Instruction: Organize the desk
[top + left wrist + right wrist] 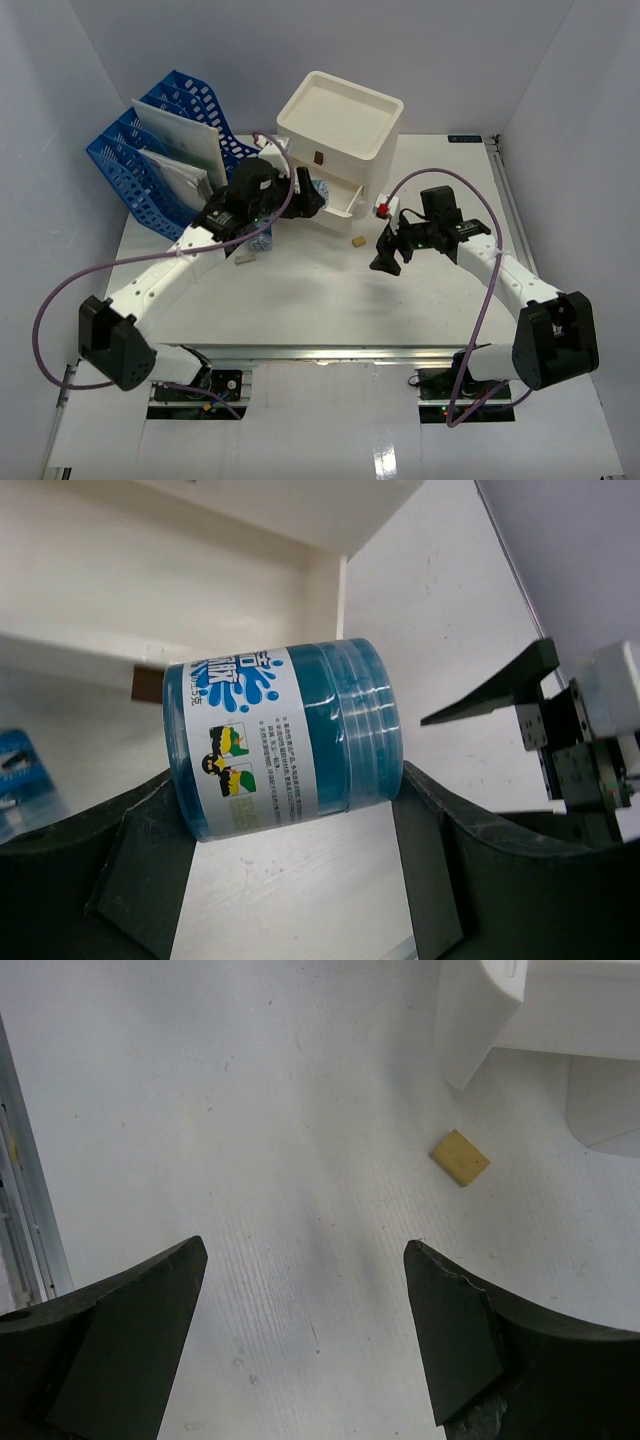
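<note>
The desk (330, 300), a white tabletop filling most of the top view, is only partly tidied. At its far left a blue file rack (150, 170) already holds papers upright. Just right of it, at the far middle, stands the white drawer box (340, 125), its bottom drawer (340, 203) pulled out toward the near side.

The left gripper (290, 810) is at the left of that open drawer, and its fingers press on the two ends of a blue jar (280, 740), which hangs tilted between them in front of the box. This looks like a put-away in progress, not yet finished. The wrist view also shows a blue container (18, 770) at its left edge; whether it lies inside the drawer I cannot tell.

The right gripper (305, 1290) hovers over bare desk on the right with its jaws spread wide and nothing between them.

Loose things remain: a small yellow block (460, 1157) near the box's front corner, and a pale scrap (246, 260) under the left arm. Both probably still need stowing, and the drawer closing.
</note>
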